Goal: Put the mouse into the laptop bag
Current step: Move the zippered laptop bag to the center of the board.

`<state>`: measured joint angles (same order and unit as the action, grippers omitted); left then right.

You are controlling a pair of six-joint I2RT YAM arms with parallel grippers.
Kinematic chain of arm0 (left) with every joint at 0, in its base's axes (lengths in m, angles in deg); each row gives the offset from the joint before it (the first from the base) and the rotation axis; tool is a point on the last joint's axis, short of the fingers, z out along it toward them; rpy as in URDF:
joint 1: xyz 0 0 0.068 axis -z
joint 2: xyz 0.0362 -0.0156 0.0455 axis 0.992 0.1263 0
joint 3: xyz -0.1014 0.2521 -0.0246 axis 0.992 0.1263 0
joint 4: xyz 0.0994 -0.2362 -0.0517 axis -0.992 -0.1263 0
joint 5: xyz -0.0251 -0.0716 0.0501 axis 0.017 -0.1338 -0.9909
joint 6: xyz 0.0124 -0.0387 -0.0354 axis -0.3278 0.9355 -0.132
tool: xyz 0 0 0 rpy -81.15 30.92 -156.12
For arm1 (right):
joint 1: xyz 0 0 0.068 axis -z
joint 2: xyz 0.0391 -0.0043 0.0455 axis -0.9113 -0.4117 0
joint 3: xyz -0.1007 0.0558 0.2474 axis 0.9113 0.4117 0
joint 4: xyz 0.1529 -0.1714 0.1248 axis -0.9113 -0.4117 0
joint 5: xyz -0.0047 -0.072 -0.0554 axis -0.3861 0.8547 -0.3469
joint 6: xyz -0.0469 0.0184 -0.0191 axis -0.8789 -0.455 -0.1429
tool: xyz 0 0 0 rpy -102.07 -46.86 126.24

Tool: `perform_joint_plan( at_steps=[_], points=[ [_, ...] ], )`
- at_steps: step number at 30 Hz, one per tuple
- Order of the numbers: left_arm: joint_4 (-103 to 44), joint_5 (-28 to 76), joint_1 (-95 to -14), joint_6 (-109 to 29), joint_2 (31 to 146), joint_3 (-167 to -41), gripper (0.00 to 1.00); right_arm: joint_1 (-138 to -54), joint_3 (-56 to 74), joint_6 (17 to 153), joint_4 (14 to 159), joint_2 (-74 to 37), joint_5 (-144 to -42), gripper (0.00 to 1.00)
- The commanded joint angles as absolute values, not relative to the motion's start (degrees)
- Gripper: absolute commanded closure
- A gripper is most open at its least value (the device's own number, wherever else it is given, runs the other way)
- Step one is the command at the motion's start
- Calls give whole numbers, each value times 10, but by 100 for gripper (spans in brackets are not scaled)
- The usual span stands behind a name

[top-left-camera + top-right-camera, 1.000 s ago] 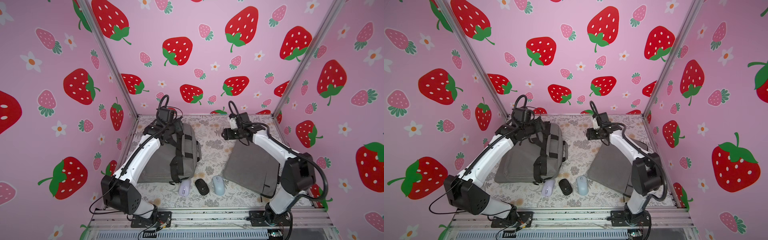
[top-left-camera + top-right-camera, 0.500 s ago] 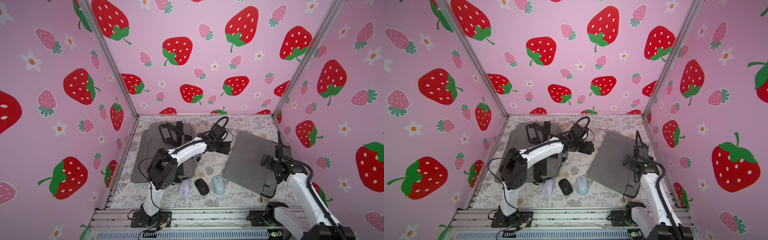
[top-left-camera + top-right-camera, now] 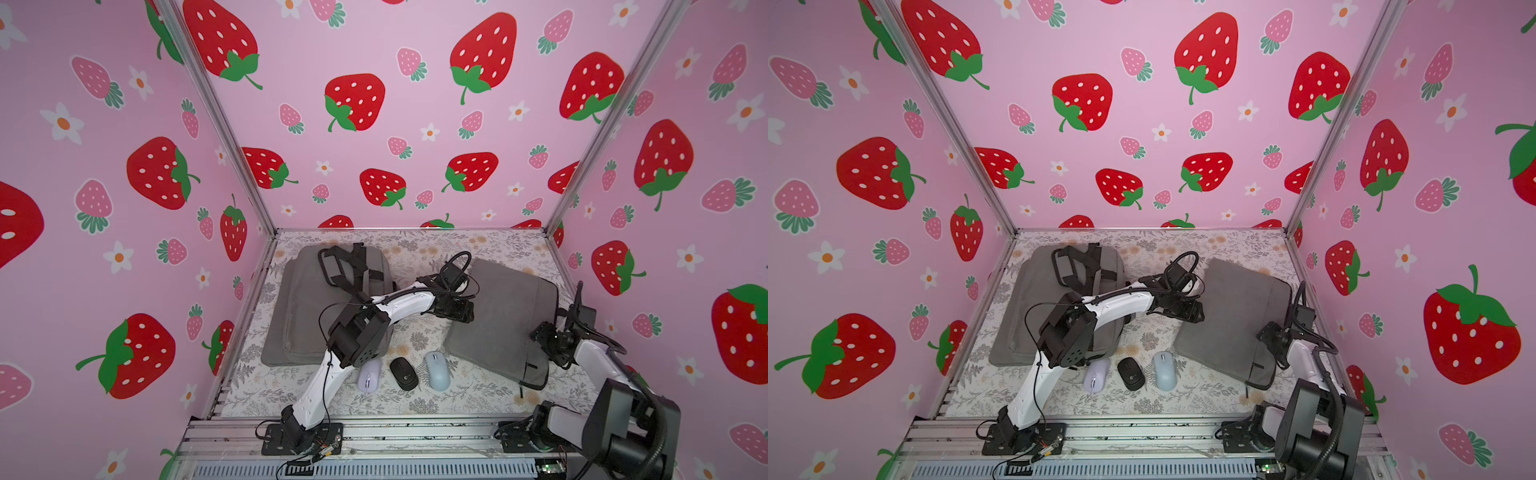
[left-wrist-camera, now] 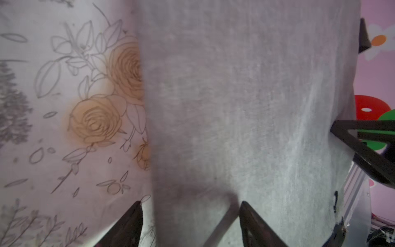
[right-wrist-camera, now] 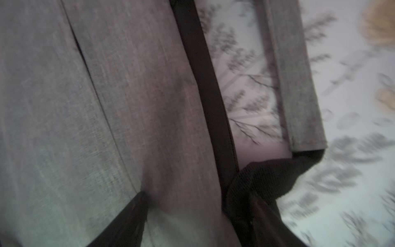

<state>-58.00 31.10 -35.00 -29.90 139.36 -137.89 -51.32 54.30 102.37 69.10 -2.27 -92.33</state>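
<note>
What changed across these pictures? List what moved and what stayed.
The left gripper swung from over the backpack to the laptop bag, at its backpack-side edge; the right gripper pulled back from the far middle to its wall-side edge. Nothing was grasped or released. The laptop bag shifted slightly; backpack and the three mice stayed put.

Bright, even light in both top views, hardly a shadow, with wide-angle stretch toward the edges. Wrist views run dimmer: shadow pools on the laptop bag [image 4: 245,107], and the floral tablecloth [image 5: 352,181] smears into blur.
</note>
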Motion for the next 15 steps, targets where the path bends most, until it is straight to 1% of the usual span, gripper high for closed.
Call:
perform_joint_plan(
  at_steps=[1,5,8,12,15],
  points=[
    [-610,318,-367,-291,1404,-1441,22,-566,520,1036,748,-102,-980,29],
    [-623,277,-420,-275,1408,-1476,16,-660,475,1062,784,-179,-968,28],
    [-624,277,-467,-276,1409,-1505,12,-713,444,1073,799,-230,-966,26],
    [-638,308,-511,-283,1413,-1544,12,-744,428,1083,828,-260,-1013,26],
    [-634,311,-516,-304,1404,-1552,11,-748,438,1076,820,-239,-999,25]
  ],
)
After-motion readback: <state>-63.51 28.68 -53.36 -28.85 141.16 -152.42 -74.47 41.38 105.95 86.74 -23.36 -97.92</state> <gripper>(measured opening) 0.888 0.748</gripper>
